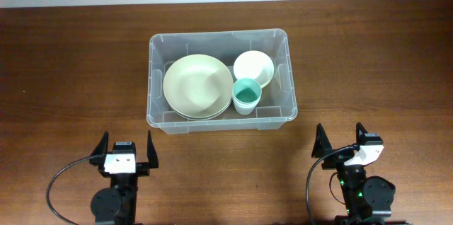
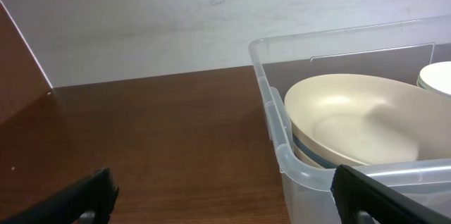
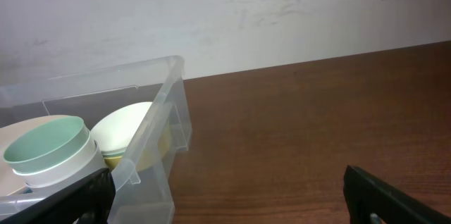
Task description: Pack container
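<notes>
Noted the large rectangular clear plastic bin sitting at the middle of the dark brown wooden counter, well apart from both arms. Saw inside it a stack of broad pale-green bowls at left, a small cream bowl at far right, and a teal-lined white cup just near of that. Found the left hand and right hand spread wide and empty by the near edge. Judged the bin light, thin-walled and slick, likely to flex, weighted leftward. Reckoned the rolled rim on the short left and right walls the best purchase, one hand per side.
</notes>
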Controlling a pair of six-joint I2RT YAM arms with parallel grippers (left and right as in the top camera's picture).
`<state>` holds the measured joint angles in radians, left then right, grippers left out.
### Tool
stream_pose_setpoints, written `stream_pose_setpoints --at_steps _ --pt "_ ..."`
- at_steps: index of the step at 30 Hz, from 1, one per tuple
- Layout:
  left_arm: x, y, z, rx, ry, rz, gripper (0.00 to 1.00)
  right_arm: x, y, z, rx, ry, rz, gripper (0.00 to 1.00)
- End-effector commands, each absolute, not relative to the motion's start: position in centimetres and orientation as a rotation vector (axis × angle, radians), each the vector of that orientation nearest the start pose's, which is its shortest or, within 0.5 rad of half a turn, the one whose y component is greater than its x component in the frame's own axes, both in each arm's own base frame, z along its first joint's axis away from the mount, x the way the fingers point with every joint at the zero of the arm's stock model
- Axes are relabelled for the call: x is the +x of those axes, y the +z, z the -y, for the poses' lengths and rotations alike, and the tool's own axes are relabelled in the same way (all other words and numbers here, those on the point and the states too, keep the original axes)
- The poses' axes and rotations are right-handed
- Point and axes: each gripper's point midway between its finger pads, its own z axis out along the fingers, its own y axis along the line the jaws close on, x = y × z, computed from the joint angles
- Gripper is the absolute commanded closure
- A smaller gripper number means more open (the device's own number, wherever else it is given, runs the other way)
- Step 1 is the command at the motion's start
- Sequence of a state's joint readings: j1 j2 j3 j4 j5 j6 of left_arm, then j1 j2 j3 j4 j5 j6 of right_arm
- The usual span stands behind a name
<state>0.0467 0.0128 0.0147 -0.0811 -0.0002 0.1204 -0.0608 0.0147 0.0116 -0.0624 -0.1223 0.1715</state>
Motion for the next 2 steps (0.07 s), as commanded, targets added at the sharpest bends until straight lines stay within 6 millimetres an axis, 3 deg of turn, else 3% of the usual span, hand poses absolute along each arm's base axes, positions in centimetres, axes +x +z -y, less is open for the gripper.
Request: stream_pose_setpoints --at_steps 1,2 --pt "24.55 15.64 -1.32 0.068 0.146 -1.651 0.01 24.56 15.91 -1.03 0.072 0.192 -1.637 0.01" --pt "24.55 15.64 -1.32 0.068 0.146 -1.651 0.01 24.56 15.91 -1.03 0.072 0.192 -1.637 0.01"
